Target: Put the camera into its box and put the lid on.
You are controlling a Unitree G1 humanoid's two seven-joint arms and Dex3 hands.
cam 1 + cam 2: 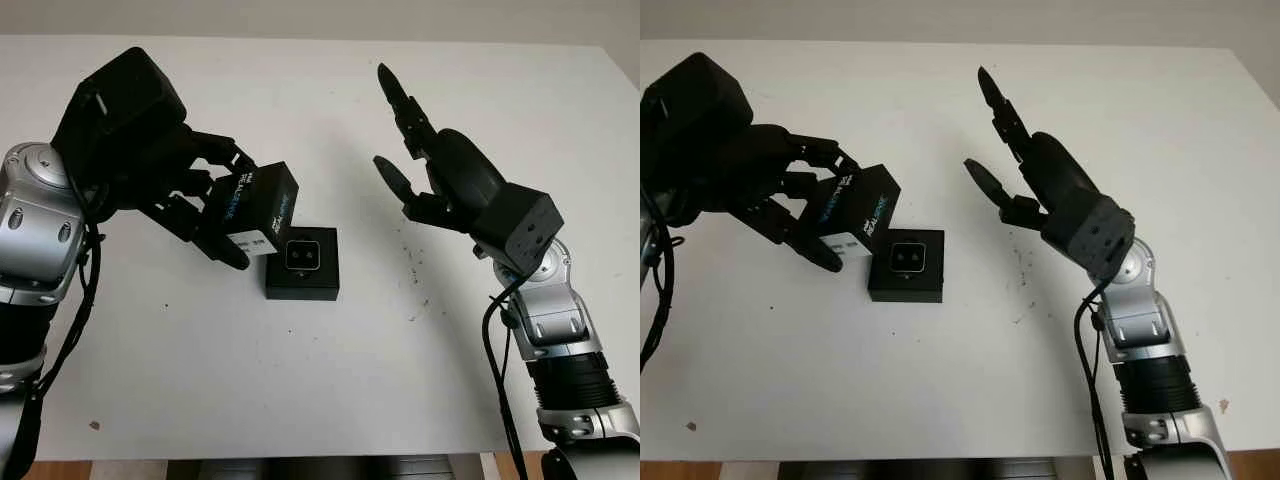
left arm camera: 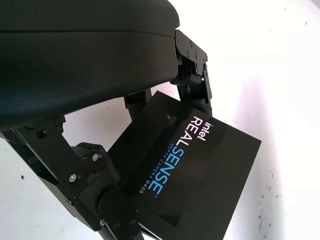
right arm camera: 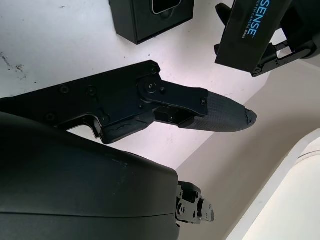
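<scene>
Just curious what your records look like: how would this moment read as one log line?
left robot hand: holds lid tilted above table | camera: in box | right robot hand: open, raised right of box | lid: not on

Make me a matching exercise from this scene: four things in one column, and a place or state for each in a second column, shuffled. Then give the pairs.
Things
1. lid
2. box
3. left hand
4. right hand

Places or states
A. open, raised above the table to the box's right
B. on the table, with the camera in it
C. held tilted in the air beside the box
D. shut around the lid

Pairs: 1-C, 2-B, 3-D, 4-A
</scene>
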